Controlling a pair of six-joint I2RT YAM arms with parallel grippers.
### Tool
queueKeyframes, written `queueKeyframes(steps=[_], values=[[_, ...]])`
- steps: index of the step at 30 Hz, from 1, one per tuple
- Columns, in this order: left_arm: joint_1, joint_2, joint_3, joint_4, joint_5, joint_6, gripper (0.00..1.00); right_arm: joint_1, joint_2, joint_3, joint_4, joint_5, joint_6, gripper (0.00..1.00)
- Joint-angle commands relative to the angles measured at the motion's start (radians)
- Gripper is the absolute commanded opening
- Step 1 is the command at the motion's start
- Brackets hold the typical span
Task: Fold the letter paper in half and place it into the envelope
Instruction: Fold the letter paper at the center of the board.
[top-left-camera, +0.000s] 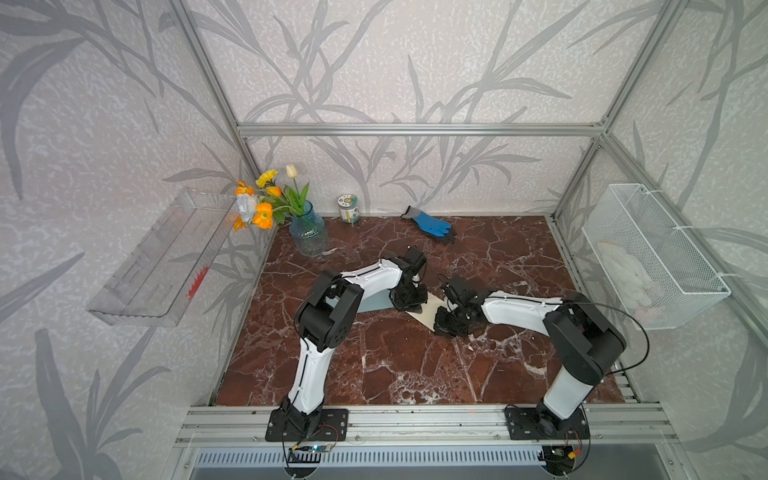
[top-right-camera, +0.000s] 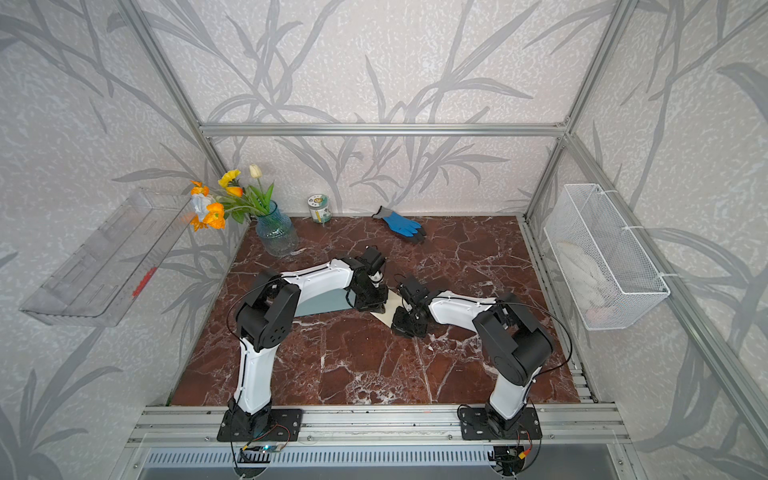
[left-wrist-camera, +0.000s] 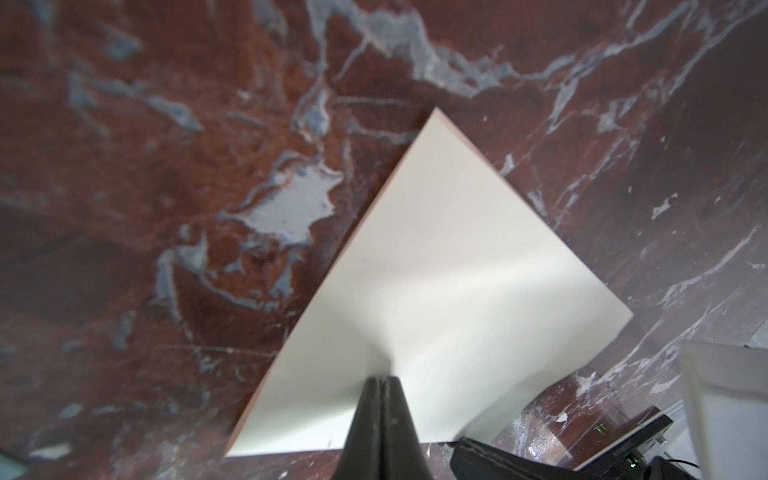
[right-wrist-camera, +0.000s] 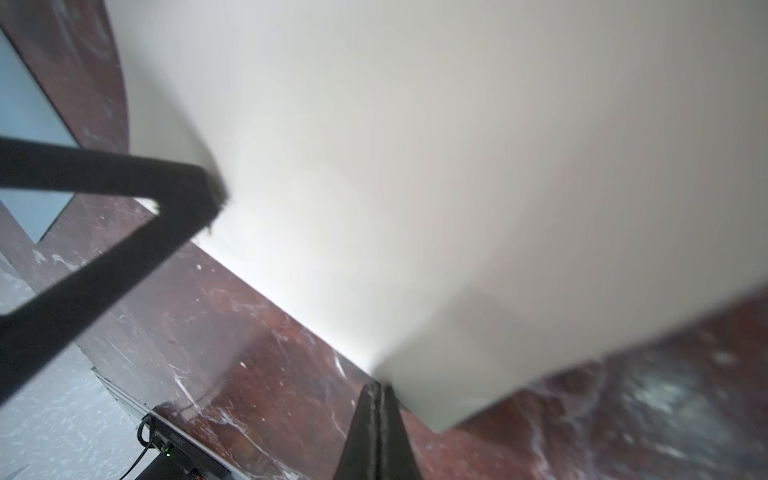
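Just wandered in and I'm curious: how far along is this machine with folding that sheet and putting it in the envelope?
Early. Done: the left gripper and right gripper are both shut on the thin beige-cream letter paper. In hand: the fold; the pinched edge looks raised, but no crease shows. To do: finishing the fold, then sliding it into the pale blue-grey paper envelope lying beside it on the red marble table.

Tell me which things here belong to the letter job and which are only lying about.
For the job:
letter paper, pinched by the left gripper and the right gripper
envelope, beside the paper

Lying about:
flower vase
small jar
blue glove
clear wall shelf
wire basket
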Motion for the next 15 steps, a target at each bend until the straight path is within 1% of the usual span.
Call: queueKeyframes(steps=[1, 7, 10, 11, 12, 13, 14, 15], values=[[-0.004, 0.072, -0.072, -0.049, -0.063, 0.015, 0.0, -0.009, -0.039, -0.045, -0.115, 0.055, -0.01, 0.0], [-0.003, 0.073, -0.064, -0.061, -0.062, 0.03, 0.0, -0.009, -0.071, -0.061, -0.125, 0.064, -0.003, 0.0], [-0.003, 0.067, -0.07, -0.072, -0.062, 0.031, 0.0, -0.009, -0.134, -0.069, -0.166, 0.074, -0.015, 0.0], [-0.001, 0.061, -0.077, -0.073, -0.057, 0.024, 0.0, -0.01, -0.173, -0.078, -0.18, 0.079, -0.014, 0.12], [-0.001, 0.053, -0.088, -0.069, -0.049, 0.013, 0.0, -0.01, -0.212, -0.092, -0.192, 0.092, -0.005, 0.39], [0.003, 0.041, -0.108, -0.057, -0.034, -0.011, 0.0, -0.01, -0.263, -0.112, -0.209, 0.113, 0.016, 0.69], [0.009, 0.031, -0.128, -0.046, -0.016, -0.039, 0.0, -0.01, -0.317, -0.139, -0.216, 0.131, 0.037, 0.85], [0.012, 0.022, -0.141, -0.043, -0.001, -0.064, 0.0, -0.01, -0.359, -0.163, -0.219, 0.144, 0.058, 0.92]])
